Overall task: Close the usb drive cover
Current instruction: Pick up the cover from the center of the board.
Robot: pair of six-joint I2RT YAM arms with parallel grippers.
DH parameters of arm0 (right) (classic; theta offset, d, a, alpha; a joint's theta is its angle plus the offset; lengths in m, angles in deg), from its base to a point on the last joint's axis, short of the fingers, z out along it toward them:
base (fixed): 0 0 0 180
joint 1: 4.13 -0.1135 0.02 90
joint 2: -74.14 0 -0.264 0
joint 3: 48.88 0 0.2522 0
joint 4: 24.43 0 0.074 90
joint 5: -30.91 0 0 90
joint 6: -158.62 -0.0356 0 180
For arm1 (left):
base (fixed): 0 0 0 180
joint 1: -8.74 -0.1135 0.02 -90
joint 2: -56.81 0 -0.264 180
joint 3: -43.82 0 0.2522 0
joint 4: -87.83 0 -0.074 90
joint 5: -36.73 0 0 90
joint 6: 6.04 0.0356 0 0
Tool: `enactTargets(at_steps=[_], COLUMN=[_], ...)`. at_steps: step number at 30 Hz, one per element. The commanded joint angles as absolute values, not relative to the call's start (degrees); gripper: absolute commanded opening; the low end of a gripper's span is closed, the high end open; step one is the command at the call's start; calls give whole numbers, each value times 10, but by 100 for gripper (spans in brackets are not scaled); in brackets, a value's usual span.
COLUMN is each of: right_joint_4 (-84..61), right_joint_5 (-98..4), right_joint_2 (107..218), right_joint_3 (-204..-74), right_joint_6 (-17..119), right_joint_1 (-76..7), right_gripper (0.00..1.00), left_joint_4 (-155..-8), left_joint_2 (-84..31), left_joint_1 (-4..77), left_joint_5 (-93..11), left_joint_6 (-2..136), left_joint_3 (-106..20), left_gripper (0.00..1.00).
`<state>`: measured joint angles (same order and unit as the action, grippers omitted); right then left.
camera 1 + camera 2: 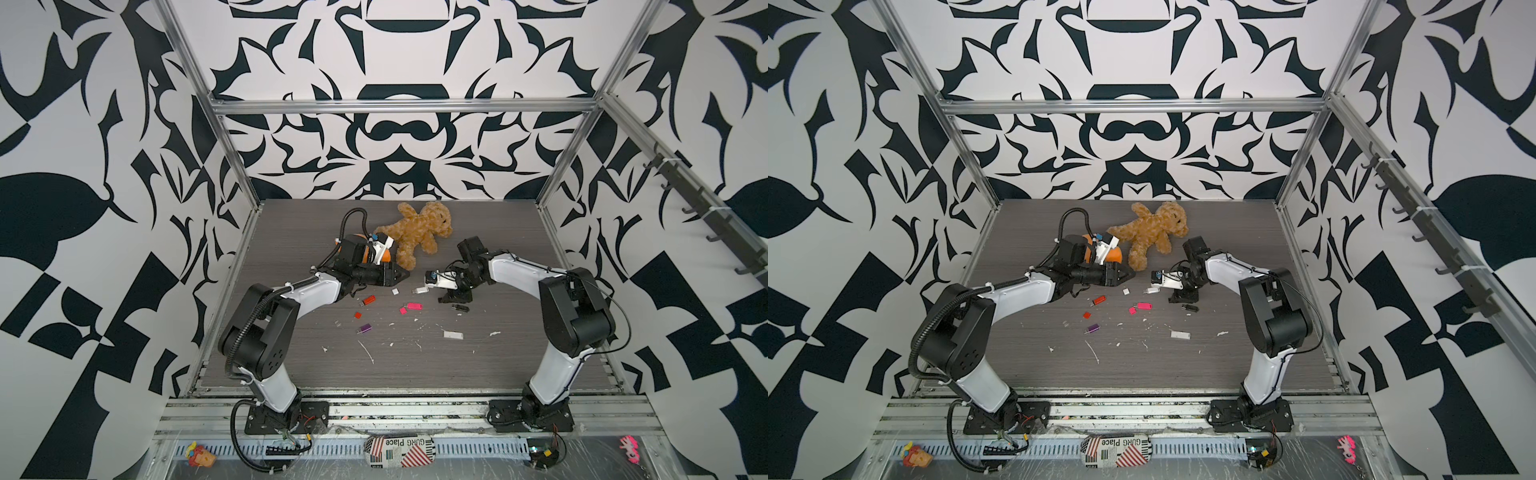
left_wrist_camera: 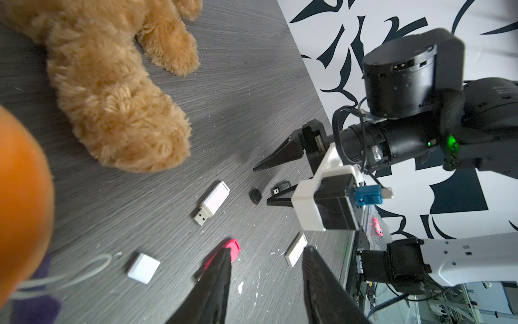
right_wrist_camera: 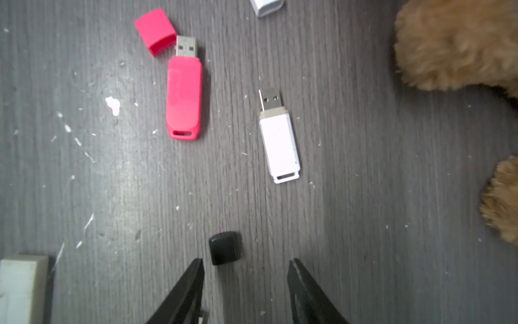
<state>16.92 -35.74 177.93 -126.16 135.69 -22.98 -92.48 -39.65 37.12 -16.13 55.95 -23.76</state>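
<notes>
Plainly, the black cap (image 3: 225, 248) lies loose on the grey desk (image 1: 415, 374), off its drive, just ahead of the tips of the right jaws and nearer one tip than the other. Those jaws are spread apart and grip nothing, with bare desk between them. The black USB drive (image 1: 460, 308) it would fit lies near them on the side toward the robot's bases, close to the cap but not touching it.

Farther out from the cap, a white USB drive (image 3: 279, 140) lies with its metal plug bare, and its white cap (image 2: 143, 268) rests apart from it, toward the left arm. Beside the white drive a pink USB drive (image 3: 183, 98) is also uncovered, with its pink cap (image 3: 155, 30) just beside the plug, tilted and not on it.

The left jaws are likewise parted and empty. In both top views they point across the desk toward the right arm, with the tip near the white cap. On the left arm's side lie a red USB drive (image 1: 369, 300), a small red cap (image 1: 357, 315) and a purple USB drive (image 1: 365, 328). A capped white drive (image 1: 453, 335) lies alone, closer to the front edge.

A brown teddy bear (image 1: 419, 232) lies toward the back of the desk, between the two wrists. White flecks are scattered over the desk.
</notes>
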Motion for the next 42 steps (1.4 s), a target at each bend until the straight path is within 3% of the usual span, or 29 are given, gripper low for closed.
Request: enactTargets(at_steps=[1, 11, 36, 42], right_joint_4=[192, 208, 259, 257], right_joint_5=[-347, -348, -348, -359], right_joint_2=[1778, 1805, 1838, 1833], right_joint_3=[-1269, -1282, -1321, -1316], right_joint_6=[1375, 1386, 1395, 1390], right_joint_1=[-230, -234, -236, -236], right_gripper=[51, 49, 27, 36], left_joint_4=[-920, -917, -917, -923], left_joint_2=[-374, -371, -372, -374], left_joint_1=[364, 358, 358, 358], left_joint_5=[-166, -171, -188, -188], left_joint_6=[568, 571, 569, 564], left_joint_3=[-230, -231, -233, -232], left_gripper=[46, 45, 45, 45])
